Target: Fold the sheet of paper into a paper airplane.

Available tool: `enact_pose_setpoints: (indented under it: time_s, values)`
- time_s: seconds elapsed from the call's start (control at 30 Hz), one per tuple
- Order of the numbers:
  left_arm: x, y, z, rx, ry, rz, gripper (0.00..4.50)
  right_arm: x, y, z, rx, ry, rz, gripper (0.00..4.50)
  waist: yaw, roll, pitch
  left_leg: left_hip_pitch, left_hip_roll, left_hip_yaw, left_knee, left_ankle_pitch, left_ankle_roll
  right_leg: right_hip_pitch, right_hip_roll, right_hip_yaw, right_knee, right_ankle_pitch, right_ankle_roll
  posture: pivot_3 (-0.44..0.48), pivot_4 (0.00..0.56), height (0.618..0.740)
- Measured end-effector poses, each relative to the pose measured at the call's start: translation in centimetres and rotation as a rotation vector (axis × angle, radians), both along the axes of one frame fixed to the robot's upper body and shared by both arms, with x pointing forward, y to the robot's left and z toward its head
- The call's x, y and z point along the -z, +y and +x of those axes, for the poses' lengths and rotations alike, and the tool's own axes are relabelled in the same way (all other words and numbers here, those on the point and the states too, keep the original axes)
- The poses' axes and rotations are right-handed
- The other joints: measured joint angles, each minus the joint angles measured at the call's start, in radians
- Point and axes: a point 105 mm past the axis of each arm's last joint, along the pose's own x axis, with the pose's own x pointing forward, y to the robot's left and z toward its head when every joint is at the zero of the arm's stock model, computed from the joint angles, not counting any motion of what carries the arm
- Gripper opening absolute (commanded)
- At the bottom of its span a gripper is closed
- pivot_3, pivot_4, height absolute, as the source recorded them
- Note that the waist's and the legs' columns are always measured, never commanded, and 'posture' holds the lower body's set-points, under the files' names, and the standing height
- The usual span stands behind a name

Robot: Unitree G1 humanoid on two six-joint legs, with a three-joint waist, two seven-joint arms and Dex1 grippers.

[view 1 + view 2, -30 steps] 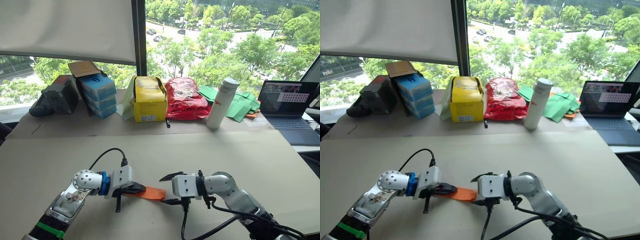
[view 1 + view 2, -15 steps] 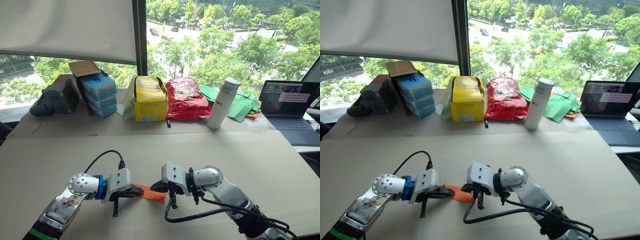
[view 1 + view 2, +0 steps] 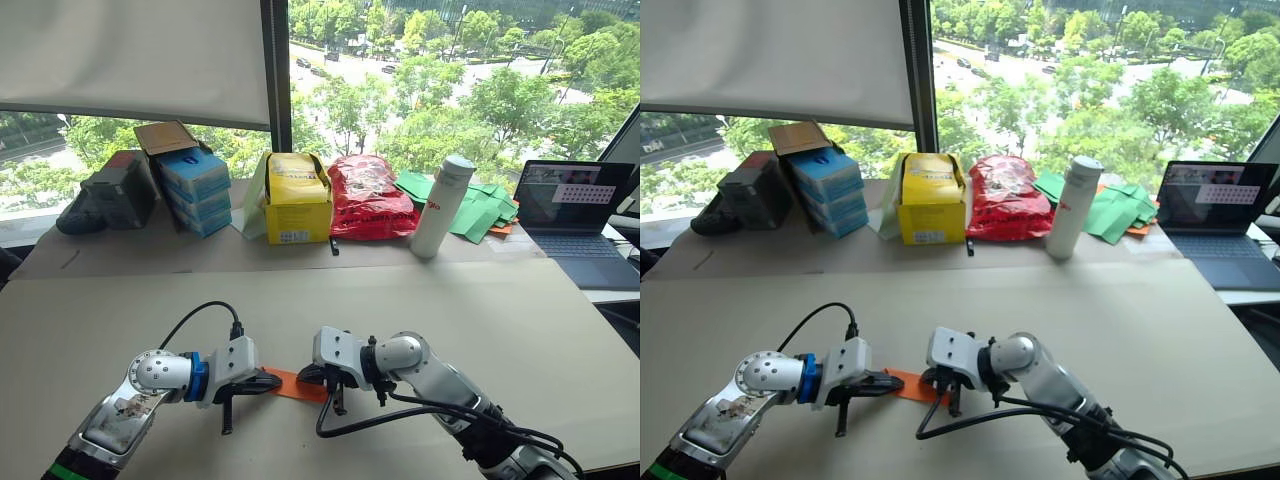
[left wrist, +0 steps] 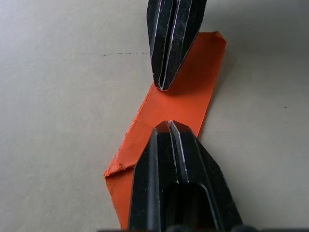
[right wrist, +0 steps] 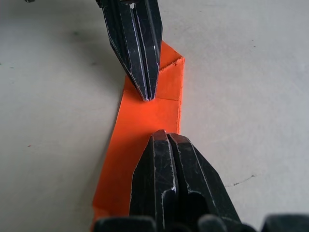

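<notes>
The sheet of paper point(image 3: 293, 385) is bright orange and folded into a narrow flat strip with a slanted end. It lies on the beige table point(image 3: 500, 310) between my two grippers. My left gripper point(image 3: 272, 381) is shut, its tip resting on top of the strip's left part. My right gripper point(image 3: 312, 377) is shut too, its tip pressing on the strip's right part. In the left wrist view the paper point(image 4: 195, 92) lies under both tips, which nearly meet. The right wrist view shows the paper point(image 5: 149, 118) flat on the table, with a crease near the far end.
Along the far edge stand a dark bag point(image 3: 110, 195), blue boxes point(image 3: 195, 190), a yellow box point(image 3: 298, 198), a red bag point(image 3: 366, 197), a white bottle point(image 3: 440, 207), green folded papers point(image 3: 480, 210) and a laptop point(image 3: 575, 215). Black cables trail from both wrists.
My right gripper has shut and moved left, down onto the orange strip's right end. The left gripper has stayed shut on the strip's left part.
</notes>
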Motion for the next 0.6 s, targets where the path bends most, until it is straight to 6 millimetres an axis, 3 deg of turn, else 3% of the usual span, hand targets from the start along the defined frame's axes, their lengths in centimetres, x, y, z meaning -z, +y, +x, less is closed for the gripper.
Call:
enact_pose_setpoints:
  time_s: [0.6]
  values:
    - [0.3,-0.2,-0.1,0.003,0.0,0.012,0.0,0.6,-2.1,-0.4,0.029,0.049,-0.134,0.03,0.016,0.006,-0.005,0.007,-0.002,0.0,0.0,-0.004,0.006,0.003,-0.009,-0.003,-0.003,0.0,0.002,0.0,0.15,0.74]
